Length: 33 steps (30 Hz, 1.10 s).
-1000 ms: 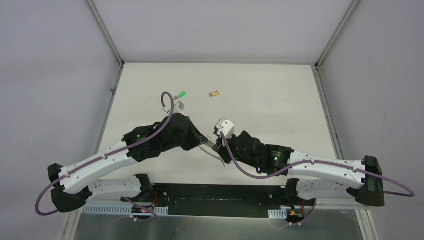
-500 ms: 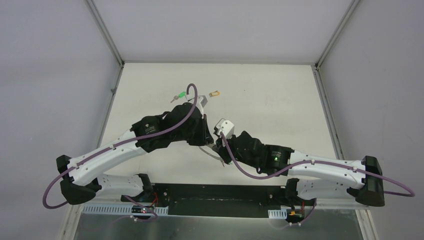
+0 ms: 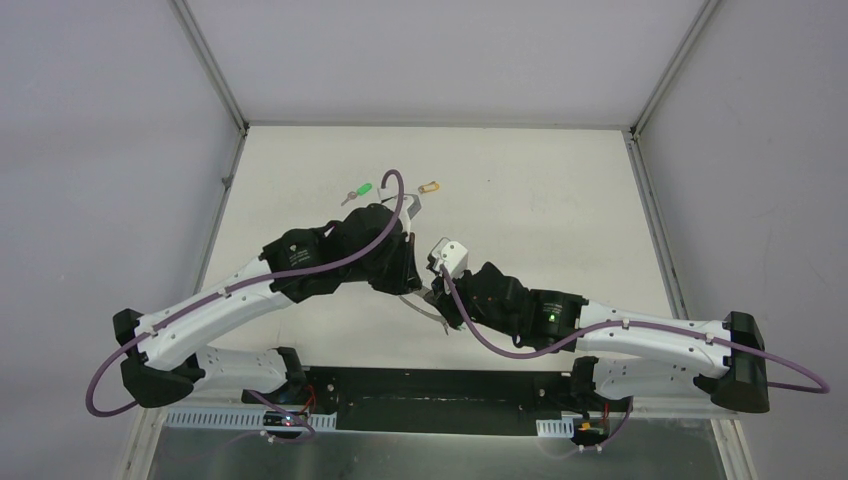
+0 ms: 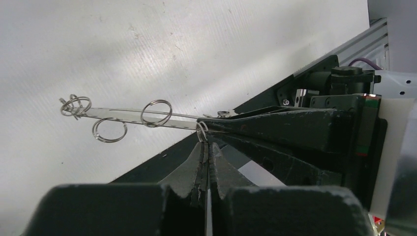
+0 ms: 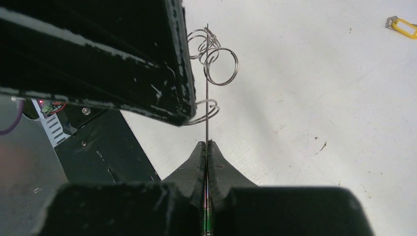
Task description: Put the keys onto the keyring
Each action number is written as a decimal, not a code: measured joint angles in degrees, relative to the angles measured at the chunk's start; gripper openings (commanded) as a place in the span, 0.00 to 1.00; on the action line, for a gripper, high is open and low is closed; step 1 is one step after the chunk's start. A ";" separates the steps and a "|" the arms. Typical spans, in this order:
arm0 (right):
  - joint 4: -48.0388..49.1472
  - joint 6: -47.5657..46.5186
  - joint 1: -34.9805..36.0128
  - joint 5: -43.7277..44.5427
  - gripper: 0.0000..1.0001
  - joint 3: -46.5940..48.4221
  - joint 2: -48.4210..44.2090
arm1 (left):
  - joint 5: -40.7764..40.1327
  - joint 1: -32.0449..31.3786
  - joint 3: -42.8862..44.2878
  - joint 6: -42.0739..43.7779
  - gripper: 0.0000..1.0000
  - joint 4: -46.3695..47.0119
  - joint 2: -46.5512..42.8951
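The keyring (image 4: 123,114) is a thin flat metal strip carrying several small wire rings, held above the table. My right gripper (image 5: 206,143) is shut on one end of the strip, which shows edge-on as a line with the rings (image 5: 221,66) further along. My left gripper (image 4: 206,145) is shut on a small ring (image 4: 201,132) at that same end, close against the right gripper's black fingers (image 4: 285,123). The green key (image 3: 363,189) and the yellow key (image 3: 430,186) lie loose on the table beyond both grippers. The yellow key (image 5: 404,27) also shows in the right wrist view.
The white table (image 3: 540,220) is walled by grey panels on three sides. A black base plate (image 3: 430,385) runs along the near edge between the arm bases. The left arm's purple cable (image 3: 395,190) loops up close to the green key.
The left wrist has swung up and to the right toward the keys, its cable loop moving with it. Most of that happened in the first half second. The right arm has not moved.
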 measured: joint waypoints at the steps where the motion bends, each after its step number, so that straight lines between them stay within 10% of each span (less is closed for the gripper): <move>1: 0.02 -0.02 0.00 0.00 0.00 0.00 0.00 | -0.46 0.00 0.02 0.15 0.00 -0.46 -0.28; 24: 0.96 -0.02 0.00 -0.81 0.00 0.00 0.00 | -3.37 0.00 -5.09 2.69 0.00 1.99 -6.16; 33: 2.38 -0.15 0.02 -1.49 0.33 0.00 -0.11 | -3.43 0.00 -8.79 2.91 0.00 5.40 -9.40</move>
